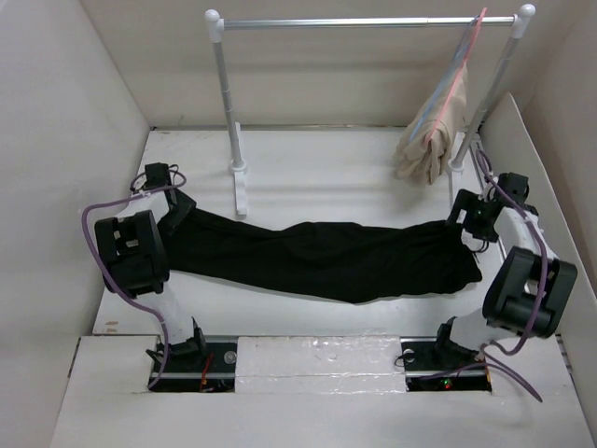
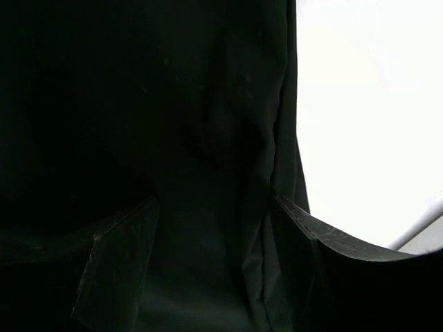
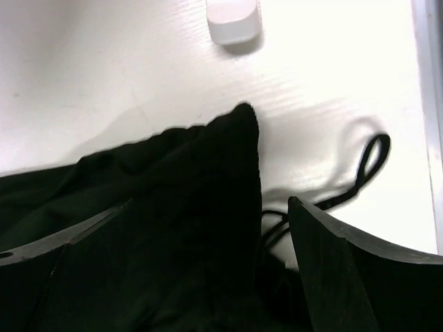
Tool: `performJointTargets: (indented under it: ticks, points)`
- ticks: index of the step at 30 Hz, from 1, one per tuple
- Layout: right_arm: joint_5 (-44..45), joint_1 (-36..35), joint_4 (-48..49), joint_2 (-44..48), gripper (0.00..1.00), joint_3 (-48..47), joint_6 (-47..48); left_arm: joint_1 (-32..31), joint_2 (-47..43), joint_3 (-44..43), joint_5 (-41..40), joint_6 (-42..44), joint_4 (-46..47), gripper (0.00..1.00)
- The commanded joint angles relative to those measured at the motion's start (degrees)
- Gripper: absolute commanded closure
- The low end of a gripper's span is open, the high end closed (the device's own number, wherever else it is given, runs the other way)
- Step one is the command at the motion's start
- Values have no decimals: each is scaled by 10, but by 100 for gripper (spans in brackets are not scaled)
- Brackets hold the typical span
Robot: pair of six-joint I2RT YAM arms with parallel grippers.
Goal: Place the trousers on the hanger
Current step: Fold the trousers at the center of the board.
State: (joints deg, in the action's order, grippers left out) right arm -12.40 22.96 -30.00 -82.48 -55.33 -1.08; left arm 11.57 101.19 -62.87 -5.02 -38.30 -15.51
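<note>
2 tools bracket the black trousers [image 1: 326,261], which lie stretched out on the tabletop [image 1: 326,159] in front of the clothes rack [image 1: 368,21], running roughly parallel to its rail. The left tool [image 1: 177,210] sits at the trousers' end below the rack's left post. In its wrist view the fingers stand apart with dark fabric filling the gap, but I cannot tell whether they pinch it or merely straddle it. The right tool [image 3: 208,204] is at the other end, near the rack's right post. Its fingers are spread wide over a corner of the cloth, the right finger clear of the fabric, so it holds nothing. A black drawstring [image 3: 367,162] loops loose on the tabletop beside that corner.

At the rail's right end hang a beige garment [image 1: 429,131] and a pink hanger [image 1: 471,42]. The light-blue hanger cannot be made out for certain among the thin lines there.

By my reading the task is early. The trousers are laid out flat, none of them is on a hanger, and fetching the hanger and draping the trousers over it are both left to do.
</note>
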Motion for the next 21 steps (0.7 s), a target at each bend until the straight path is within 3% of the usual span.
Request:
performJointTargets:
  ticks: [1, 5, 6, 8, 9, 11, 12, 14, 18, 19, 20, 21]
  points:
    - [23, -10, 26, -32, 7, -23, 31, 6, 8, -28, 2, -11, 16, 38]
    - [14, 1, 61, -87, 9, -12, 12, 48, 6, 0, -3, -33, 26, 38]
    - [11, 1, 63, -96, 14, -13, 12, 57, 3, 12, -3, -33, 27, 38]
    - [19, 1, 64, -110, 31, -19, 12, 78, -3, 20, -12, -33, 24, 38]
    - [24, 6, 67, -116, 50, -18, 12, 99, -6, 32, -19, -34, 24, 38]
    - [33, 14, 71, -115, 70, -12, 12, 121, -14, 49, -21, -40, 28, 38]
    - [36, 19, 72, -110, 88, -8, -5, 136, -20, 66, -25, -42, 31, 38]
    - [44, 42, 71, -99, 99, -3, -8, 137, -36, 80, -39, -47, 33, 38]
    - [51, 61, 79, -61, 99, -4, -6, 137, -69, 93, -32, -50, 37, 38]
    - [42, 61, 75, -59, 95, -11, -6, 137, -79, 91, -25, -51, 36, 37]
    - [35, 61, 70, -59, 90, -15, -7, 137, -85, 89, -18, -52, 36, 37]
    - [30, 55, 69, -59, 70, -21, -8, 130, -92, 82, -14, -52, 36, 36]
